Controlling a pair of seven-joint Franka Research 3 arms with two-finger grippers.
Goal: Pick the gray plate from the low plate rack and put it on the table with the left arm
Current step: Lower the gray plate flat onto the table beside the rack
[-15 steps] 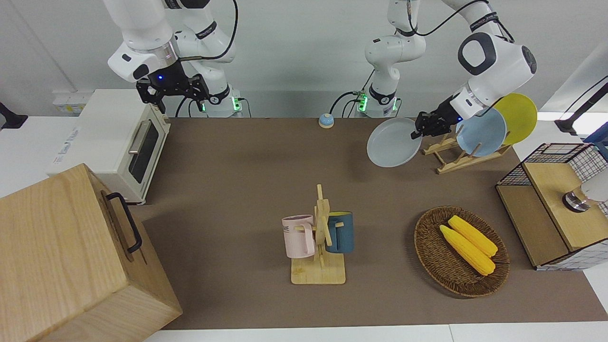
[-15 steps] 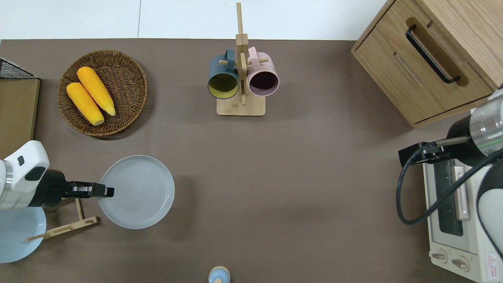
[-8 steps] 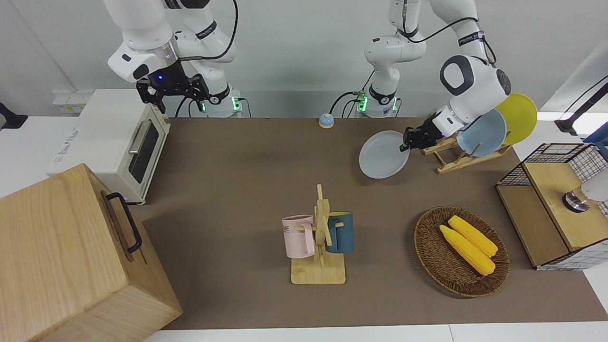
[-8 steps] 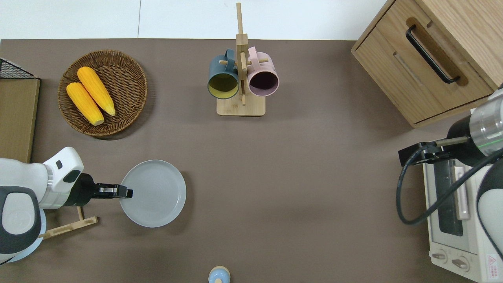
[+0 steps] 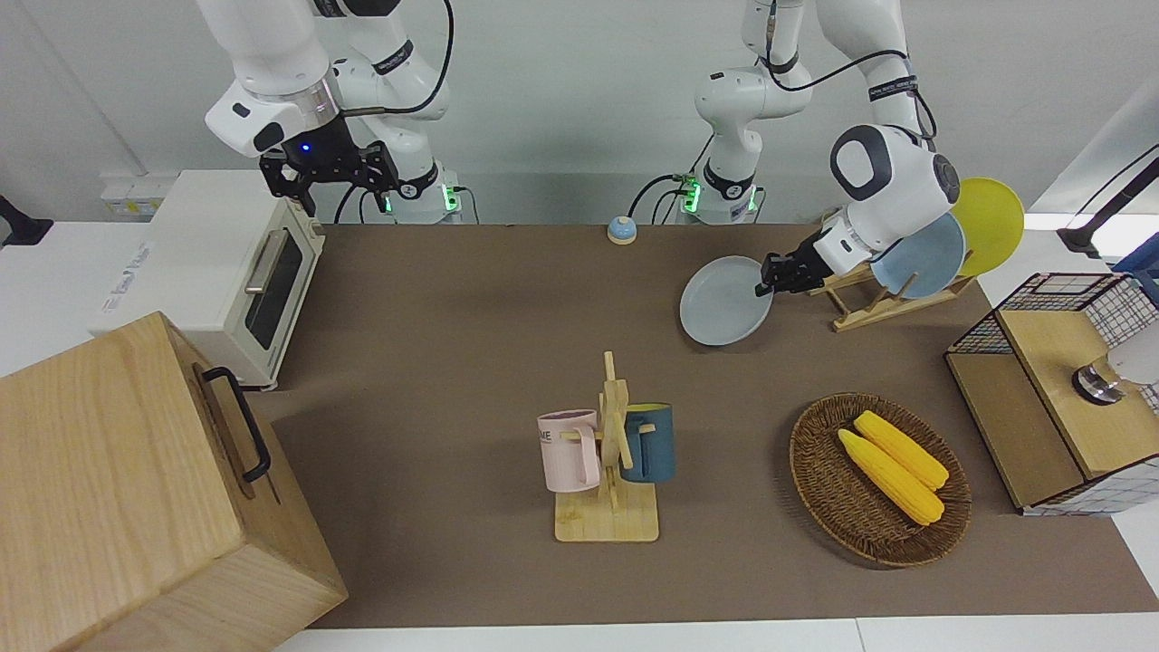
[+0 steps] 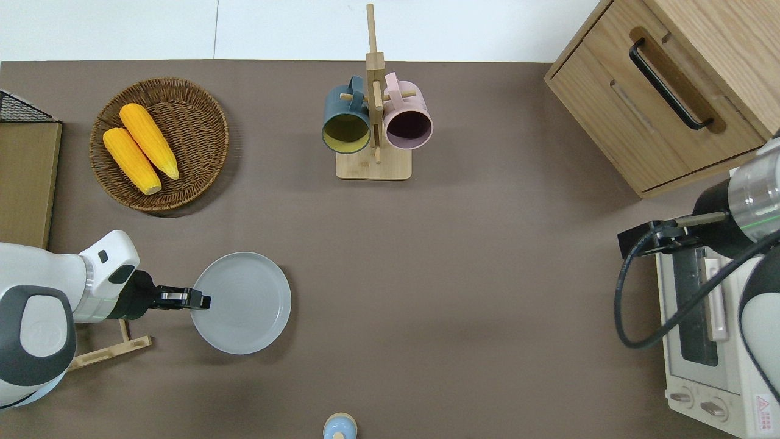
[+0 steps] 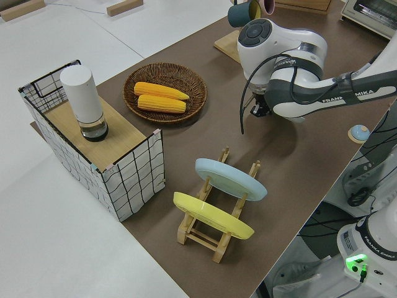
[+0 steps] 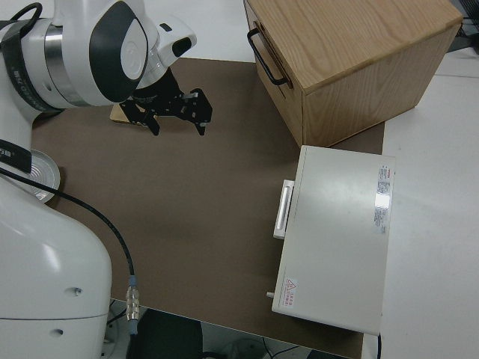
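The gray plate (image 5: 720, 303) (image 6: 247, 303) is held by its rim, nearly flat and low over the brown table (image 5: 453, 308) (image 6: 463, 274), beside the low plate rack (image 5: 871, 306) (image 6: 108, 350) (image 7: 218, 234). I cannot tell whether it touches the tabletop. My left gripper (image 5: 766, 277) (image 6: 200, 300) is shut on the rim nearest the rack. The rack holds a light blue plate (image 5: 922, 256) (image 7: 231, 179) and a yellow plate (image 5: 991, 222) (image 7: 211, 215). My right gripper (image 5: 330, 170) (image 8: 177, 114) is parked, open and empty.
A mug tree (image 5: 608, 453) with two mugs stands mid-table. A wicker basket (image 5: 819, 489) with two corn cobs lies farther from the robots than the plate. A small bell (image 5: 621, 230), a toaster oven (image 5: 226, 272), a wooden cabinet (image 5: 118, 489) and a wire crate (image 5: 1059, 389) stand around.
My left gripper has carried the gray plate away from the rack toward the table's middle and lowered it, and the plate now lies flatter. The right arm has not moved.
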